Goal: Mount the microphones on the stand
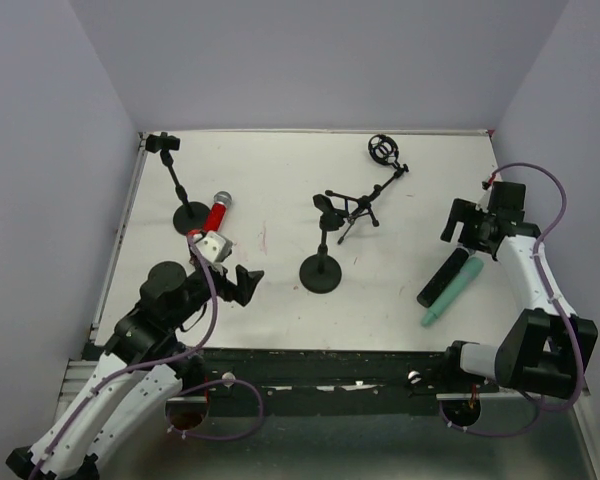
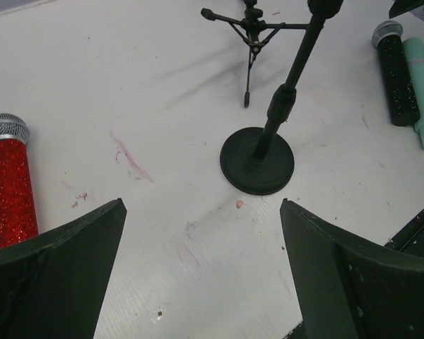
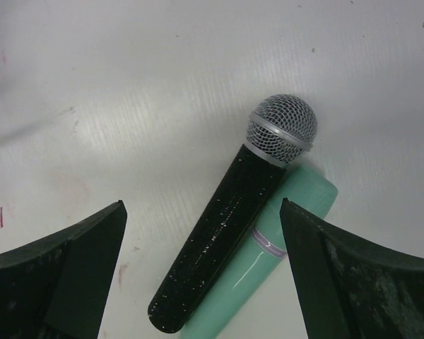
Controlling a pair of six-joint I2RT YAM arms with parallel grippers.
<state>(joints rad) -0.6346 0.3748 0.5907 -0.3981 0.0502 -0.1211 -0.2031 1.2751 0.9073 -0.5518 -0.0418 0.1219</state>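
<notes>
The red microphone (image 1: 218, 212) with a silver mesh head lies at the left, beside the round base of the left stand (image 1: 190, 215); it also shows in the left wrist view (image 2: 10, 185). The black microphone (image 1: 442, 280) and the mint-green microphone (image 1: 453, 292) lie side by side, touching, at the right (image 3: 222, 226) (image 3: 286, 236). My left gripper (image 1: 242, 284) (image 2: 201, 272) is open and empty over bare table, right of the red one. My right gripper (image 1: 466, 231) (image 3: 201, 272) is open, above the black and mint pair.
A middle stand with a round base (image 1: 320, 272) (image 2: 258, 161) stands at the centre. A tripod stand (image 1: 360, 210) carrying a ring shock mount (image 1: 385, 149) stands behind it. The table (image 1: 280, 160) has purple walls on three sides.
</notes>
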